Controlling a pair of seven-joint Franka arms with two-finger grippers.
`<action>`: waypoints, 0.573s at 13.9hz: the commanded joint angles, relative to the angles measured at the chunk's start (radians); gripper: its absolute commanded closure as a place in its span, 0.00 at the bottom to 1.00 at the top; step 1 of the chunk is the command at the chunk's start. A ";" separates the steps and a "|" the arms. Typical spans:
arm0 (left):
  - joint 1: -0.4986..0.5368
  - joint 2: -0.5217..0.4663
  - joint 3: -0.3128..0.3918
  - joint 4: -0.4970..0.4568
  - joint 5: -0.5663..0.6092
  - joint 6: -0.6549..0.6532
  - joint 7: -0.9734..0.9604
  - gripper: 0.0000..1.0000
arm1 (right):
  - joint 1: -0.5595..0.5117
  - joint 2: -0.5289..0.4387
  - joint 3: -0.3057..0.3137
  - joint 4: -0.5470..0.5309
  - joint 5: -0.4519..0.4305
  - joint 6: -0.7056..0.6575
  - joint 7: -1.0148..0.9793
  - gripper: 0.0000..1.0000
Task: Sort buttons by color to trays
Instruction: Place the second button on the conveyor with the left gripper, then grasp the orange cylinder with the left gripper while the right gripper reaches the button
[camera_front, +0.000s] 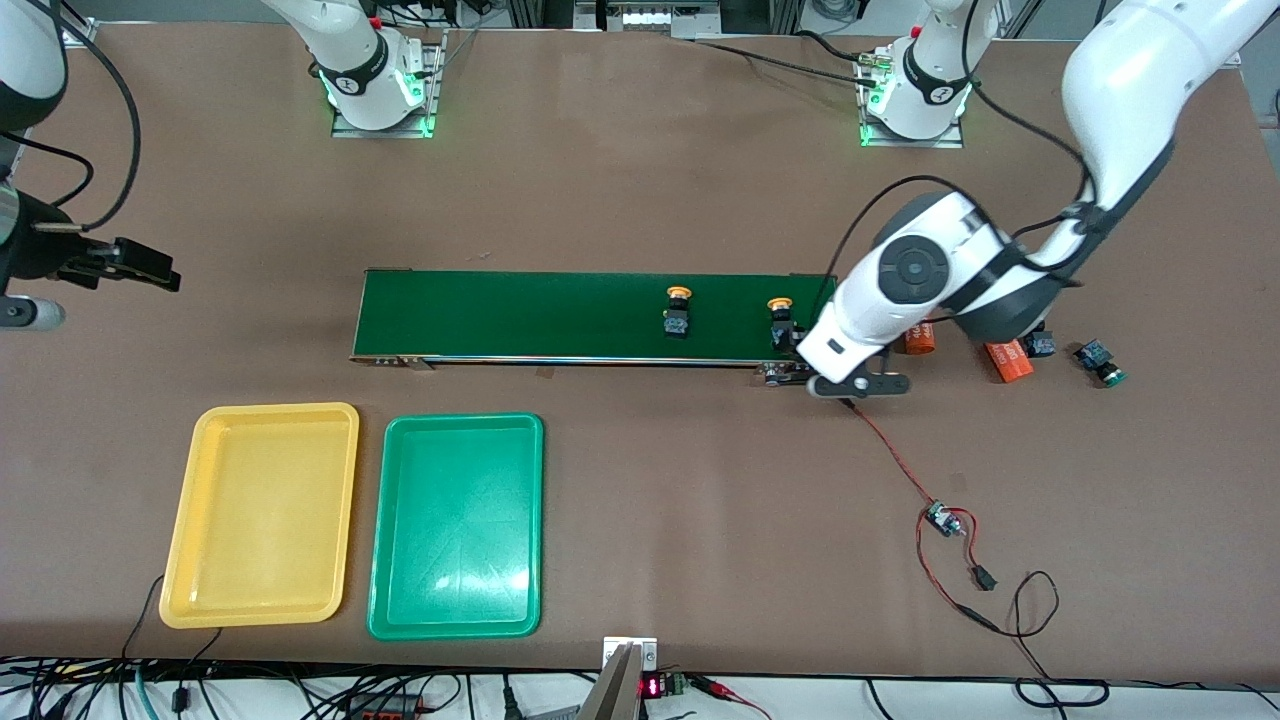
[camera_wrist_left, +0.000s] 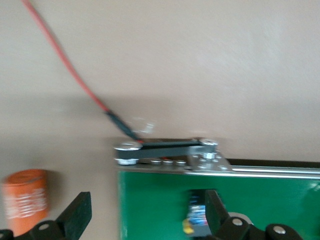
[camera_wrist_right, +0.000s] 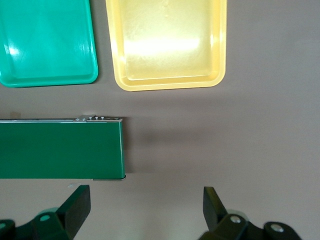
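Observation:
Two yellow-capped buttons stand on the dark green belt (camera_front: 520, 315): one mid-belt (camera_front: 679, 310), the other (camera_front: 781, 322) near the belt's end toward the left arm. My left gripper (camera_front: 800, 352) hangs open over that end. In the left wrist view this button (camera_wrist_left: 196, 220) sits on the belt beside one finger (camera_wrist_left: 216, 210), not gripped. A green-capped button (camera_front: 1100, 363) lies on the table past the belt's end. The yellow tray (camera_front: 262, 515) and green tray (camera_front: 457, 525) lie side by side, nearer the camera. My right gripper (camera_front: 150, 266) waits open at the right arm's end of the table, holding nothing.
Two orange cylinders (camera_front: 920, 340) (camera_front: 1008, 361) lie off the belt's end, a dark switch body (camera_front: 1041, 346) beside one. A red wire (camera_front: 890, 450) runs from the belt's bracket to a small circuit board (camera_front: 940, 520). Cables line the table's edge nearest the camera.

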 joint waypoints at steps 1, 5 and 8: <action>0.054 -0.022 -0.038 0.078 0.016 -0.169 0.110 0.00 | 0.044 0.027 0.008 0.009 0.017 0.000 0.011 0.00; 0.212 -0.005 -0.030 0.028 0.013 -0.203 0.346 0.00 | 0.104 0.082 0.008 0.015 0.115 0.006 0.009 0.00; 0.315 0.008 -0.030 -0.054 0.012 -0.195 0.416 0.00 | 0.114 0.128 0.008 0.015 0.181 0.024 0.012 0.00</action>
